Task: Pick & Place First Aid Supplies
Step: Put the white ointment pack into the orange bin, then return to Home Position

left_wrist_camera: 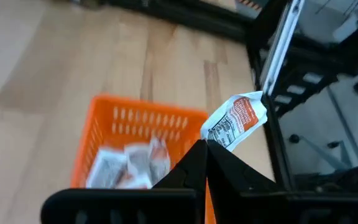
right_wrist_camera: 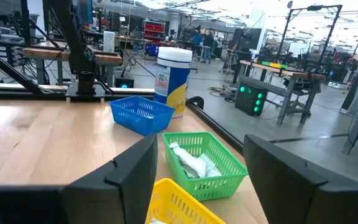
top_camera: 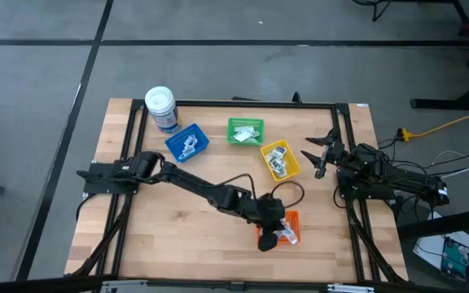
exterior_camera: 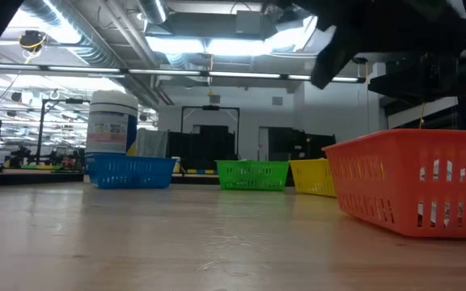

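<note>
An orange bin [top_camera: 291, 218] stands near the table's front edge, right of centre, with several white first aid packets [left_wrist_camera: 129, 165] lying in it. My left gripper [left_wrist_camera: 206, 147] hovers over the bin's near side [top_camera: 269, 239], shut on one white packet with red print [left_wrist_camera: 236, 119]. My right gripper [top_camera: 320, 155] waits open at the table's right side, its fingers level and with nothing between them [right_wrist_camera: 201, 152]. My left gripper pinches the packet by its lower edge [left_wrist_camera: 215, 138] between its two fingertips. The fingers slant down, coming from the table's left. The packet sticks out beyond the fingertips, lifted clear above the bin's rim [left_wrist_camera: 143, 114].
A blue bin [top_camera: 187, 142], a green bin [top_camera: 245, 131] and a yellow bin [top_camera: 281, 159] sit in a row at the back, each holding packets. A white-lidded jar [top_camera: 161, 107] stands at the far left. A black frame [top_camera: 344, 130] borders the table.
</note>
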Tool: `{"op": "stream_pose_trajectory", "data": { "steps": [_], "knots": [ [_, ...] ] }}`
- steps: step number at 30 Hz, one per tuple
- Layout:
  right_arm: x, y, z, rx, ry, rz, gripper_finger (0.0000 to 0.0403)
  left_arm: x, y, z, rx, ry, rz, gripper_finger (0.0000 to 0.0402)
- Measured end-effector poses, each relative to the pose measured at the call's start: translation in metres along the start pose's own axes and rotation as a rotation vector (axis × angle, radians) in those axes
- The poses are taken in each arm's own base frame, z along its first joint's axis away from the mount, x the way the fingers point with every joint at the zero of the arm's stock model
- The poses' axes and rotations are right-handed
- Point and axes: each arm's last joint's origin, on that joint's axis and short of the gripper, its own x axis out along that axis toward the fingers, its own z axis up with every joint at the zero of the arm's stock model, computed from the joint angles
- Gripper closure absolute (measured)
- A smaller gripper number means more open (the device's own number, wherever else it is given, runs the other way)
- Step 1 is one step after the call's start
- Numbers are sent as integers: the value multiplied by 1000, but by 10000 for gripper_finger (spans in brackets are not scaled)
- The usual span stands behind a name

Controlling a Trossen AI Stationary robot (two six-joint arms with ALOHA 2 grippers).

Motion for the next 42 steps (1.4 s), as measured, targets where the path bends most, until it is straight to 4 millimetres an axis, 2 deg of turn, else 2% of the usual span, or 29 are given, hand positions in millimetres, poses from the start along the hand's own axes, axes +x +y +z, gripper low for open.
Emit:
{"op": "stream_pose_trajectory", "data": {
  "steps": [4, 9, 19, 22, 24, 29, 35, 42],
  "knots": [
    [0, 0, 0, 0, 0, 0, 166, -1, -7, -14, 10, 74, 72, 400],
    [0, 0, 0, 0, 0, 0, 166, -1, -9, -20, 19, 112, 87, 386],
    [0, 0, 0, 0, 0, 0, 166, 1, 12, -15, 59, 129, 136, 282],
    [0, 0, 0, 0, -1, 0, 166, -7, 17, -16, 48, 126, 164, 261],
    [0, 0, 0, 0, 0, 0, 166, -20, 21, -21, 49, 118, 186, 253],
    [0, 0, 0, 0, 0, -1, 166, -67, 36, -39, 46, 89, 273, 247],
    [0, 0, 0, 0, 0, -1, 166, -128, 64, -70, 67, 88, 295, 253],
    [0, 0, 0, 0, 0, 0, 166, -184, 91, -117, 112, 21, 270, 249]
  ]
}}
